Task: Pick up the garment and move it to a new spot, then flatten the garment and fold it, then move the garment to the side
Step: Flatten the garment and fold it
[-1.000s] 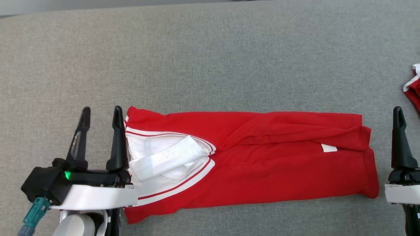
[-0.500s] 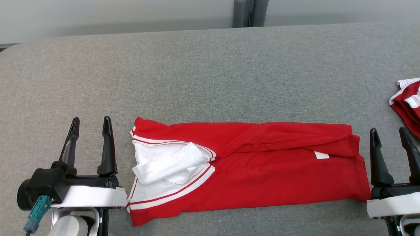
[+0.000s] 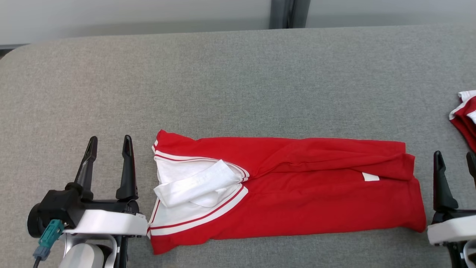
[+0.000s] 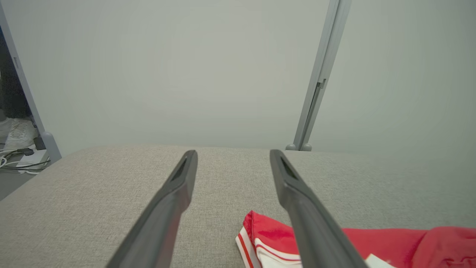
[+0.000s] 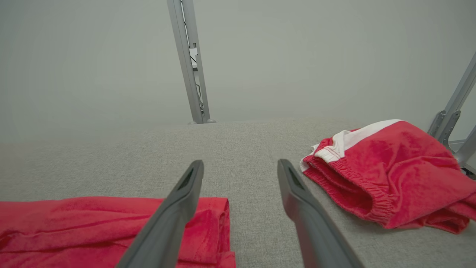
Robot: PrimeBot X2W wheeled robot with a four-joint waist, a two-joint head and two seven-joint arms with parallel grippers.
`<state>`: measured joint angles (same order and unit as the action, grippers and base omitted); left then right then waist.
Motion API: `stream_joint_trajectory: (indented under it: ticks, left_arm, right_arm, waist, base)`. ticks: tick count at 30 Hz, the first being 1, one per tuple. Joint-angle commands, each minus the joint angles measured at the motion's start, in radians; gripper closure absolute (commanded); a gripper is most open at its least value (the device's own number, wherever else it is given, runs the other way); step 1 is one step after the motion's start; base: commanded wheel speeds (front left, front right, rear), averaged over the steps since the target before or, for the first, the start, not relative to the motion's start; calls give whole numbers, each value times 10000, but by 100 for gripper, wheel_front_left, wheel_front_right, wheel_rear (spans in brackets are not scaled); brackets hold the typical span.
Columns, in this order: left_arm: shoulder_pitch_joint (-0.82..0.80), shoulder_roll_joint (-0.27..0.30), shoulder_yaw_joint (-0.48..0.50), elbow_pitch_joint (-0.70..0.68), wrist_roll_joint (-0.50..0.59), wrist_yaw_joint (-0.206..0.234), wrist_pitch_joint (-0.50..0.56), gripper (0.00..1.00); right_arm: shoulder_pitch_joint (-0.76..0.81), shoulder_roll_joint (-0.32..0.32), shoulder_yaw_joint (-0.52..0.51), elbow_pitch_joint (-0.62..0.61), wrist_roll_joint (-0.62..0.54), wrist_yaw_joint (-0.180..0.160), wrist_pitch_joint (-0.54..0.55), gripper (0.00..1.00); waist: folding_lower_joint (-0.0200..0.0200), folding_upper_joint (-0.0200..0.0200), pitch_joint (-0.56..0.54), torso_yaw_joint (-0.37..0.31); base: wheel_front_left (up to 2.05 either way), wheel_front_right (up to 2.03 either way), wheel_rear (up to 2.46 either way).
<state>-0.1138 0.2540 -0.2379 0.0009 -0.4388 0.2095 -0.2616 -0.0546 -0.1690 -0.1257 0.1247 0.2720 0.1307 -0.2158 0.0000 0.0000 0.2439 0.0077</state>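
The garment (image 3: 297, 193) is red with white striped trim and a white sleeve folded across its left end. It lies folded into a long band across the grey table (image 3: 238, 82). My left gripper (image 3: 109, 145) stands open just left of the band's collar end, holding nothing. The left wrist view catches that end of the garment (image 4: 267, 232) beside the right finger. My right gripper (image 3: 455, 158) is open just past the band's right end, empty. The garment's hem (image 5: 111, 223) sits under the left finger in the right wrist view.
A second red and white piece of clothing (image 3: 465, 115) lies bunched at the table's right edge, and its elastic waistband (image 5: 379, 171) faces me in the right wrist view. A grey post (image 3: 284, 13) stands behind the table. Cables lie on the floor (image 4: 18, 158) at far left.
The head camera has tilted up, bringing the table's far edge and wall into view. Both grippers stay open beside the band's ends. The garment has not moved.
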Motion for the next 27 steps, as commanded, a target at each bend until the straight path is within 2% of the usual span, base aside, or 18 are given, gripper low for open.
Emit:
stream_joint_trajectory:
  ticks: [1,7,12,18,23,24,25,26,27]
  left_arm:
    - [-197,8,17,31,56,-53,-39,0]
    - [-508,-158,-77,211,134,-176,-39,0]
    - [-714,-287,-119,392,205,-321,-38,0]
    - [-848,-432,-14,513,315,-420,-40,0]
    - [-736,-563,152,540,397,-496,-38,0]
    - [-695,-578,182,550,421,-510,-38,0]
    - [-664,-587,210,574,438,-518,-40,0]
    - [-641,-587,237,602,449,-541,-38,0]
    - [-627,-585,253,613,463,-562,-38,0]
  right_arm:
    - [-199,-118,-97,172,82,2,3,0]
    - [-1246,-274,15,1743,422,2,52,0]
    - [-1910,-475,785,3118,924,2,202,0]
    - [-1541,-530,1639,3921,1724,2,245,0]
    - [-1085,-264,2398,4169,2222,14,400,0]
    - [-1058,-247,2499,4199,2300,14,431,27]
    - [-1056,-248,2591,4225,2361,14,434,69]
    - [-1066,-228,2692,4254,2488,12,481,100]
    - [-1093,-261,2780,4270,2534,12,530,100]
  waist:
    - [0,0,75,43]
    - [0,0,400,182]
    - [0,0,585,320]
    - [0,0,690,479]
    - [0,0,731,418]
    - [0,0,720,375]
    - [0,0,707,340]
    - [0,0,675,295]
    - [0,0,657,261]
  base:
    - [0,0,0]
    - [0,0,0]
    - [0,0,0]
    - [0,0,0]
    - [0,0,0]
    - [0,0,0]
    - [0,0,0]
    - [0,0,0]
    - [0,0,0]
